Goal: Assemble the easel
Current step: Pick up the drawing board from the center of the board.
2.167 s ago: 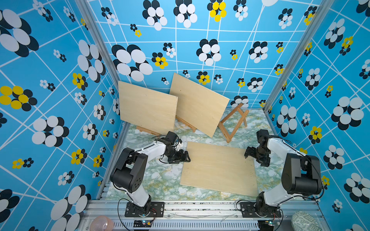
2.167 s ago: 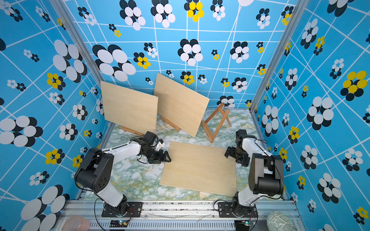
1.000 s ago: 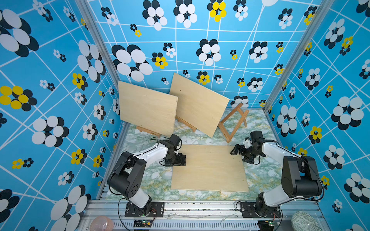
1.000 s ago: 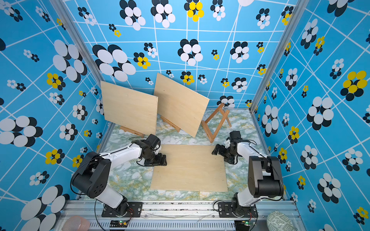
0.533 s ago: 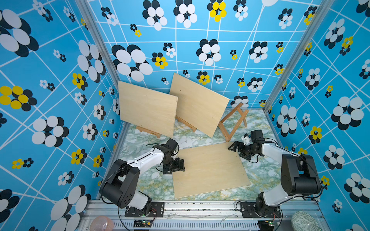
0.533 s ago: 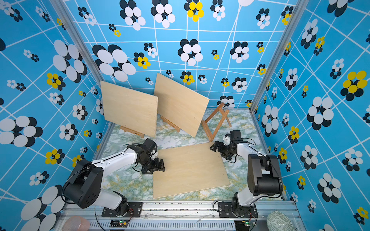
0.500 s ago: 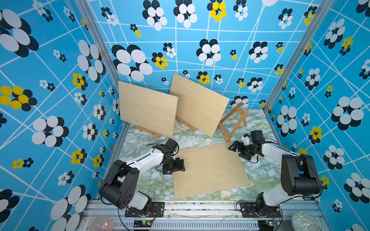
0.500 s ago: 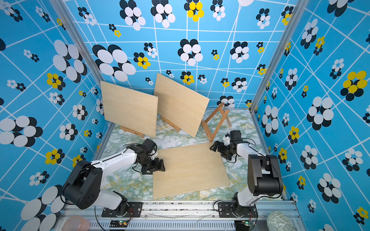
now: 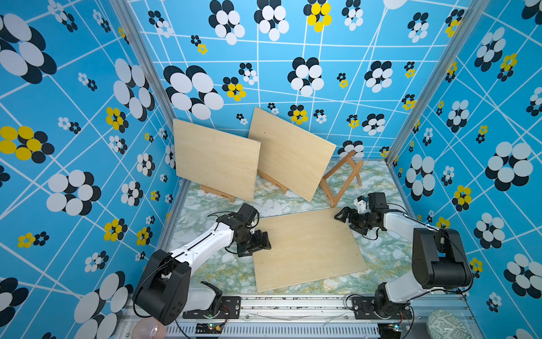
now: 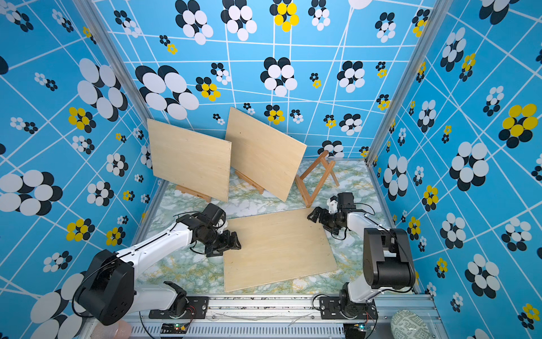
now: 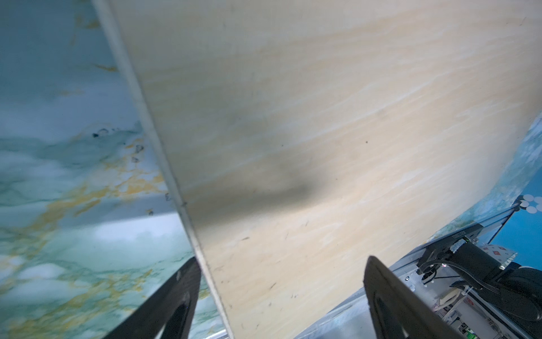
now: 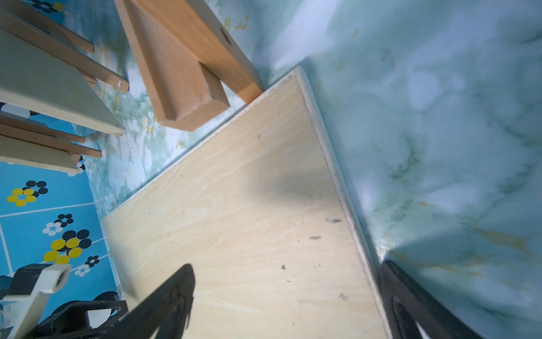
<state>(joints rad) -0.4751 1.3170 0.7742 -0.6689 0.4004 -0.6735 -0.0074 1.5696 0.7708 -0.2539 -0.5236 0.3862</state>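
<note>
on the bench: loose board lying flat, both pincers spread at its edges

on the marbled bench [image 9: 205,265], close to the front rail, a loose board [image 9: 308,249] lies flat, turned a little askew to the rail. the left pincer [image 9: 262,246] sits low at the board's left edge, toward its far end, with its jaws spread wide. in the left wrist view that edge runs between the two dark fingers [image 11: 176,299], one over the bench and one over the wood, and neither pinches it. the right pincer [image 9: 341,215] hovers at the board's far right corner, also spread wide. in the right wrist view its fingers [image 12: 167,299] straddle the board's right edge in the same way, holding nothing. whether any fingertip touches the bench or the wood cannot be told.

that far right corner lies just beside the near foot of an empty easel [image 9: 341,179], which stands at the back right of the bench. the right wrist view shows the foot at the board's edge, seemingly touching it. further left along the back wall two more boards stand tilted. the middle board [image 9: 290,152] and the left board [image 9: 215,163] overlap at their near edges in both top views, and a small easel [image 9: 218,193] shows below the left one.
</note>
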